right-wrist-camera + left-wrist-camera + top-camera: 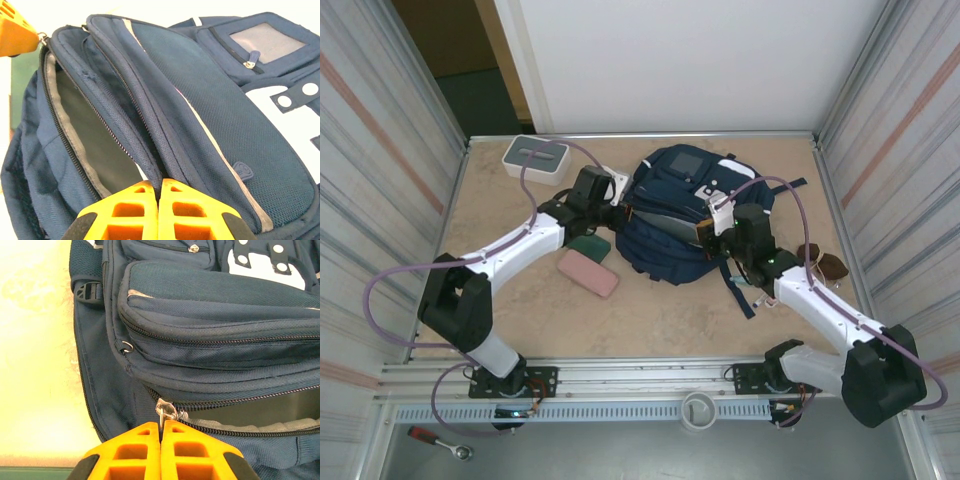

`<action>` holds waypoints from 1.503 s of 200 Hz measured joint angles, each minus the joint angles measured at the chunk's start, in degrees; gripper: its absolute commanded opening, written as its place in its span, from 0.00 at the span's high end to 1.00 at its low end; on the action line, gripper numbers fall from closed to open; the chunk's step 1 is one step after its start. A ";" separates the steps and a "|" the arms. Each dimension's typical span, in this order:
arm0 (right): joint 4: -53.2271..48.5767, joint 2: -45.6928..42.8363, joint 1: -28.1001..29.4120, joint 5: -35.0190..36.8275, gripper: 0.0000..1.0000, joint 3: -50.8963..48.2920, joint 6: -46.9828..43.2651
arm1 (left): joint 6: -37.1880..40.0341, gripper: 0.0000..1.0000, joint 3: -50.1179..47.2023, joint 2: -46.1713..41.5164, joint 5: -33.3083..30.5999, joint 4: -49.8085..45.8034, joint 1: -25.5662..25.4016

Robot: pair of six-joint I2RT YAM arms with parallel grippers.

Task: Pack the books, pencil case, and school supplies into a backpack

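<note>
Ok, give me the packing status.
Done: the backpack has its main compartment unzipped and gaping. In hand: the left claw pinches the zipper pull, and the right claw clamps the backpack's opening edge. Left: the pink pencil case lies on the table, unpacked.

Backpack [685,215], pink case [588,272], box [535,158] on table [660,320]
</note>
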 measured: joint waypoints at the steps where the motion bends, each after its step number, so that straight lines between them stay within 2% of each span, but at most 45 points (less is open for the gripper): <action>1: -0.11 0.00 -0.02 -0.07 0.82 0.04 0.04 | -0.02 1.00 0.00 0.00 0.02 0.04 0.00; 12: -1.36 0.02 -0.15 -0.70 0.69 0.61 1.05 | -0.26 1.00 0.00 0.00 0.66 0.07 0.13; 26: -3.19 0.02 0.13 -0.79 0.57 1.86 1.38 | -0.63 1.00 0.00 0.00 1.90 0.11 0.79; 64: -5.38 2.12 5.29 1.11 0.31 7.19 -0.26 | -1.99 1.00 0.00 -0.70 4.98 0.33 1.42; 109: -5.46 14.38 10.12 3.89 0.27 16.74 -3.43 | -2.21 1.00 0.00 -1.09 5.88 0.31 0.17; 138: -5.46 21.86 11.78 5.44 0.34 21.62 -5.18 | -2.23 1.00 0.00 -1.09 5.84 0.31 0.00; 180: -5.53 23.93 11.78 8.57 0.78 21.51 -7.37 | -2.36 1.00 0.00 -1.11 5.09 0.33 -0.07; 216: -4.52 19.96 10.29 6.99 0.96 18.32 -8.15 | -2.36 1.00 0.00 -1.33 5.01 0.98 0.68; 240: -4.04 16.17 7.19 1.79 0.99 16.41 -8.76 | -2.34 1.00 0.00 -2.03 5.86 1.46 1.51; 275: -4.20 14.82 2.16 -8.83 0.97 16.39 -10.23 | -2.21 1.00 -0.74 -5.22 6.47 1.55 1.53; 300: -5.57 14.99 0.76 -14.40 0.96 17.75 -11.65 | -2.38 1.00 -3.28 -8.68 5.49 1.20 1.53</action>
